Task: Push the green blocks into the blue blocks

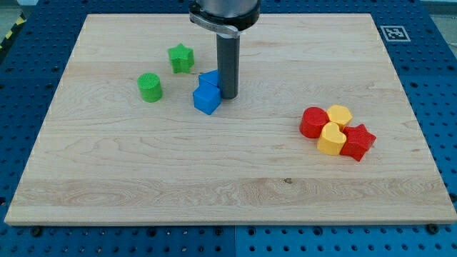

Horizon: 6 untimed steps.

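The one camera looks down at a slant on a pale wooden board (235, 178) with visible grain, lying on a blue perforated table (21, 71).

There is no hand here to be open or closed: the arm ends in a straight dark rod (228, 61), smooth and round, hanging from a wider dark collar at the view's top. It holds nothing. My tip (228, 97) stands on the board just to the right of the two blue blocks, close enough that it looks to be touching them, though I cannot tell for sure whether there is contact.

The two blue blocks sit pressed together. The nearer one, a blue cube-like block (206, 99), has flat faces and sharp edges. The farther blue block (209, 78) is partly hidden behind it and the rod, so its shape cannot be made out.

The green blocks lie to the left of the blue pair, apart from it and from each other. The green star (181, 58) is farther back and nearer to the blue blocks. The green cylinder (150, 87) sits farther left and nearer to the camera. Both have a ribbed, layered surface like printed plastic.

Well apart, on the right of the board, four blocks are huddled together, touching: a rounded red block (312, 122) at the left, a yellow block with flat facets (340, 115) behind, a yellow heart (330, 138) in front, and a red star (358, 141) at the right.

A black-and-white square marker (393, 32) sits on the table near the board's far right corner.
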{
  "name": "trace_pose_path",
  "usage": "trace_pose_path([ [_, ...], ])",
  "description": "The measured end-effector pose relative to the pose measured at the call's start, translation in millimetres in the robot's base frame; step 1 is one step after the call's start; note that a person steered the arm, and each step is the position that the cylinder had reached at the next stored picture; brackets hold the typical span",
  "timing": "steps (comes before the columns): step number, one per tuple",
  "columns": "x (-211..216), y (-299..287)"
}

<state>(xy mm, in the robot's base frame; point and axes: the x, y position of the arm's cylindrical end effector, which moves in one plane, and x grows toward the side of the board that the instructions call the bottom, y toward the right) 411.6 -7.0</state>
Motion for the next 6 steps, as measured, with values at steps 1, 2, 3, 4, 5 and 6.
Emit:
trace_pose_path([
  [1,-17,30],
  [2,-73,43],
  [3,-90,-23],
  [4,-103,-99],
  [5,-105,-115],
  [6,-102,-118],
])
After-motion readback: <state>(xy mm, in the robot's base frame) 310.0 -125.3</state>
